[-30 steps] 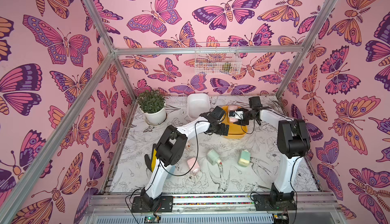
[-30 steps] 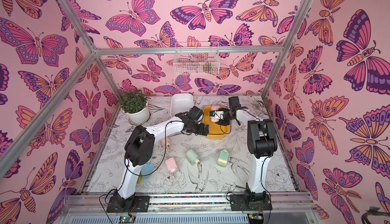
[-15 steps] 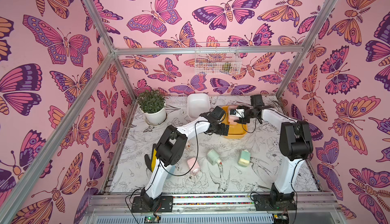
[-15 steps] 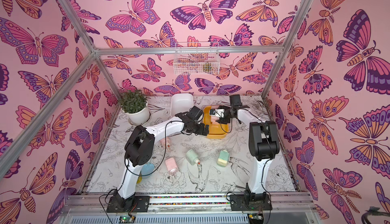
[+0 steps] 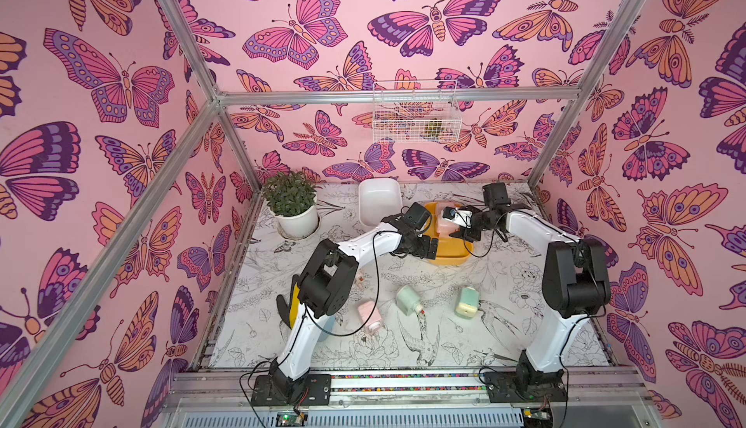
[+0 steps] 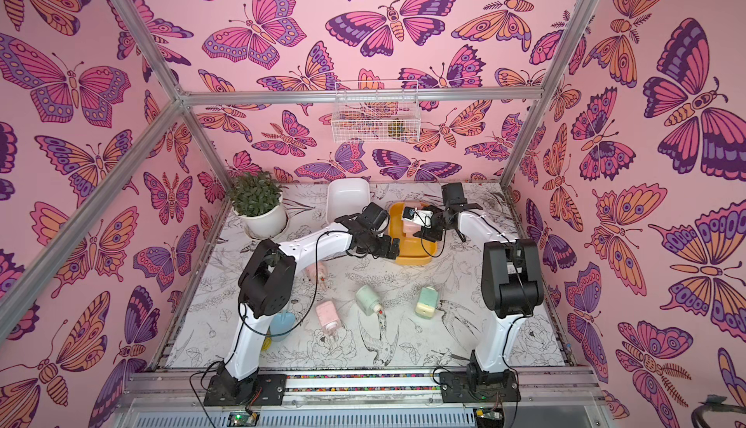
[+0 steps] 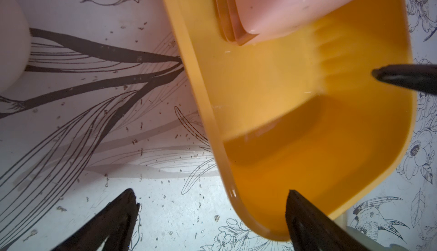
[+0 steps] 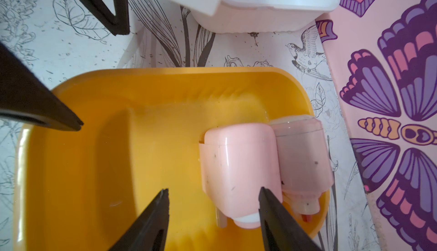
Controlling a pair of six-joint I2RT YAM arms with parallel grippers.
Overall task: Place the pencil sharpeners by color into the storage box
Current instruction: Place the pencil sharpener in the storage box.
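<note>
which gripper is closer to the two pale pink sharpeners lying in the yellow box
Right. The right gripper hangs open directly over the two pale pink plastic sharpeners in the yellow plastic storage box. The left gripper hangs open at the box's opposite end, straddling its rim.

I see pink walls (image 5: 363, 14) printed with big purple, pink and orange butterflies, framed by silver aluminium bars (image 5: 395, 97). A white wire basket (image 5: 415, 117) hangs from the back bar. The tabletop (image 5: 452, 341) is white with black line drawings of birds and flowers. A potted plant (image 5: 291, 204) stands in the far corner. Light is soft and even.
</note>
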